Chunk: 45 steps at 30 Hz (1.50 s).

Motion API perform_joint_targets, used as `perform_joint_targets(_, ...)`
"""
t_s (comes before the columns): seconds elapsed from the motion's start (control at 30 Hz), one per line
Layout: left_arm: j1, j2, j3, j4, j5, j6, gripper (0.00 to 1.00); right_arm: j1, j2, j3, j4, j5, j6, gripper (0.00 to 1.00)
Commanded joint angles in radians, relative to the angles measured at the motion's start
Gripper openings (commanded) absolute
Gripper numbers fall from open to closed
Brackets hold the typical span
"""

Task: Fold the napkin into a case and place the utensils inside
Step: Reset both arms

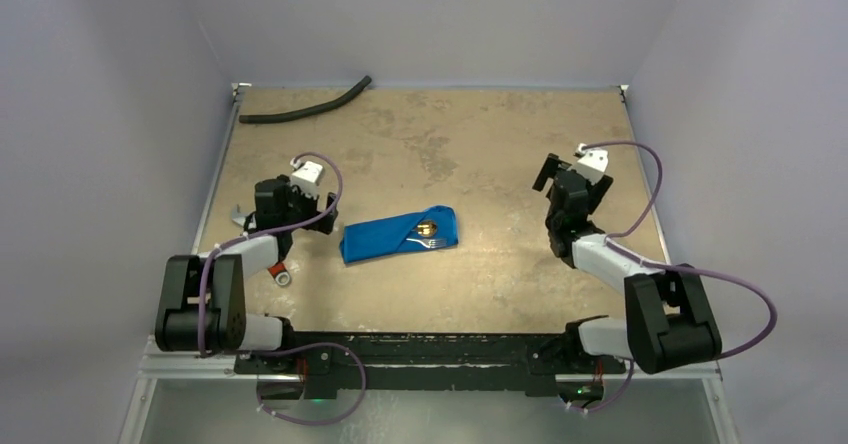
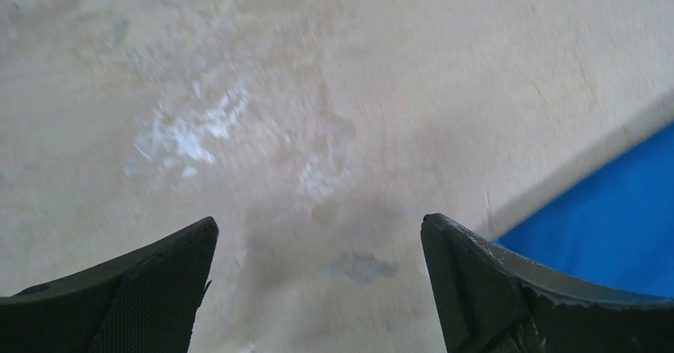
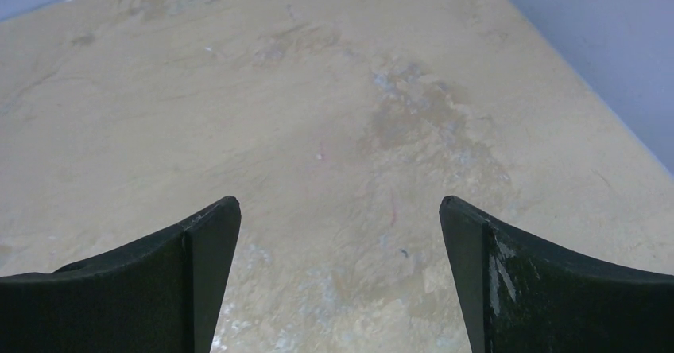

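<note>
Left gripper [image 2: 318,219] hangs agape; right gripper [image 3: 340,201] likewise.

One blue napkin [image 1: 385,240], one fork [image 1: 436,243], one spoon [image 1: 426,228], one black hose [image 1: 308,110], one red-handled wrench [image 1: 281,275]

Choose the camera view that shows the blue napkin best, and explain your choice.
Top external: the whole folded napkin shows, with the utensils at its right end. Left wrist catches only its blue corner at the frame's right edge; right wrist shows just table, no napkin.
</note>
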Motion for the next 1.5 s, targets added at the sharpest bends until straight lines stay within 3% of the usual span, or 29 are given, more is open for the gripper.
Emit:
perform_joint_targets(0.0, 0.011, 0.087, 0.003, 0.356, -0.018, -0.079, 0.99, -0.025, 0.042, -0.060, 0.266, 0.048, -0.081, 0.98)
perform_joint_targets(0.23, 0.012, 0.169, -0.051, 0.616, -0.056, -0.163, 0.98, -0.083, 0.082, -0.188, 0.656, -0.048, -0.146, 0.98)
perform_joint_targets(0.4, 0.011, 0.198, -0.076, 0.722, -0.069, -0.193, 0.99, -0.126, 0.152, -0.216, 0.772, -0.119, -0.136, 0.98)
perform_joint_targets(0.5, 0.011, 0.227, -0.133, 0.866, -0.071, -0.174, 0.98, -0.131, 0.202, -0.235, 0.854, -0.133, -0.144, 0.98)
perform_joint_targets(0.6, 0.009, 0.287, -0.135, 0.923, -0.080, -0.177, 0.99, -0.133, 0.220, -0.257, 0.904, -0.263, -0.192, 0.98)
perform_joint_targets(0.7, -0.004, 0.281, -0.162, 0.929, -0.106, -0.156, 0.99, -0.130, 0.292, -0.314, 1.132, -0.263, -0.263, 0.98)
perform_joint_targets(0.77, -0.007, 0.337, -0.230, 1.136, -0.094, -0.169, 0.99, -0.093, 0.286, -0.332, 1.152, -0.305, -0.336, 0.98)
perform_joint_targets(0.83, -0.015, 0.286, -0.244, 1.079, -0.121, -0.135, 0.99, -0.083, 0.301, -0.341, 1.203, -0.301, -0.343, 0.98)
perform_joint_targets(0.9, -0.016, 0.327, -0.267, 1.192, -0.127, -0.149, 0.99, -0.085, 0.297, -0.310, 1.120, -0.297, -0.323, 0.98)
perform_joint_targets(1.0, -0.016, 0.307, -0.190, 1.013, -0.146, -0.151, 0.99, -0.117, 0.289, -0.251, 0.974, -0.281, -0.243, 0.98)
perform_joint_targets(1.47, -0.010, 0.317, -0.177, 1.008, -0.137, -0.173, 0.99, -0.122, 0.290, -0.260, 1.010, -0.282, -0.250, 0.98)
